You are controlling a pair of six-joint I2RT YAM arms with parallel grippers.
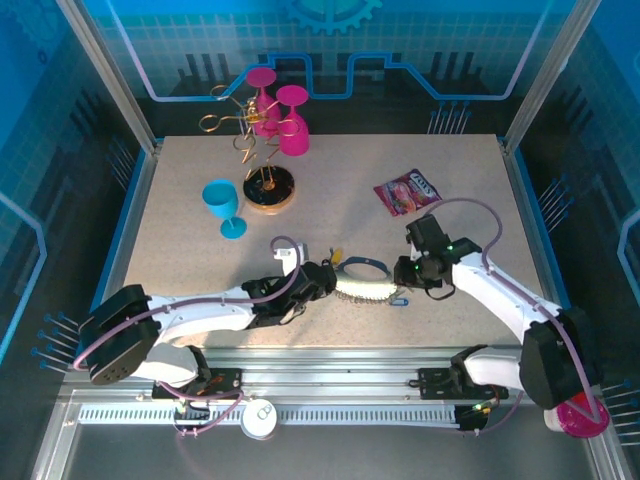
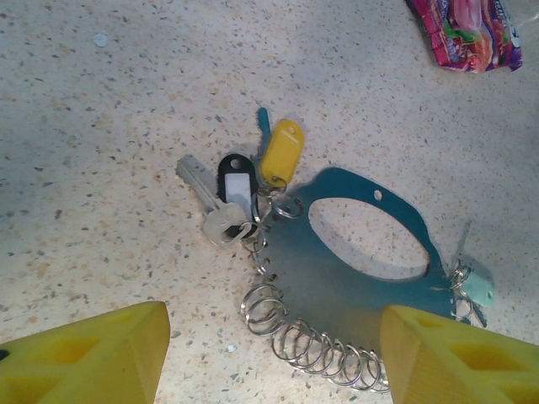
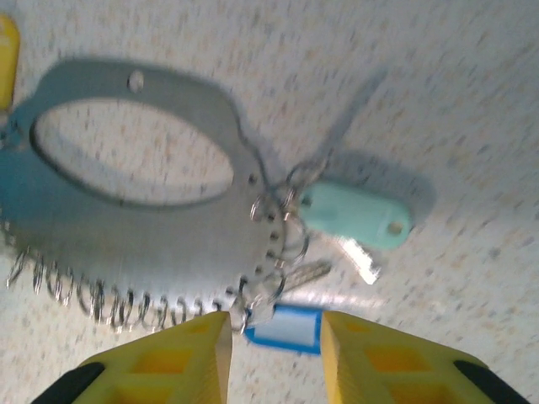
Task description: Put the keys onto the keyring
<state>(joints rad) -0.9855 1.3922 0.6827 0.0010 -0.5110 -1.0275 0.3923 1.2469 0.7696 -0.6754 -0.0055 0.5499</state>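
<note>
My left gripper (image 2: 274, 328) stands wide apart over the flat teal metal keyring plate (image 2: 337, 290) lying mid-table; my right gripper (image 3: 276, 324), narrowly apart, hovers at a blue-tagged key (image 3: 290, 330); closing off-centre could snag the neighbouring steel split rings (image 2: 320, 349) and drag the plate.

Speckled table (image 1: 340, 195), keyring (image 2: 337, 290) with keys (image 2: 280, 151), blue cup (image 1: 224, 203), wire stand (image 1: 268, 186), snack packet (image 1: 407, 191)

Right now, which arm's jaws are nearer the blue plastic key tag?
Right arm. Its jaws flank the blue plastic key tag; the left arm's jaws sit across the teal flat plate, nearer the yellow plastic tag.
</note>
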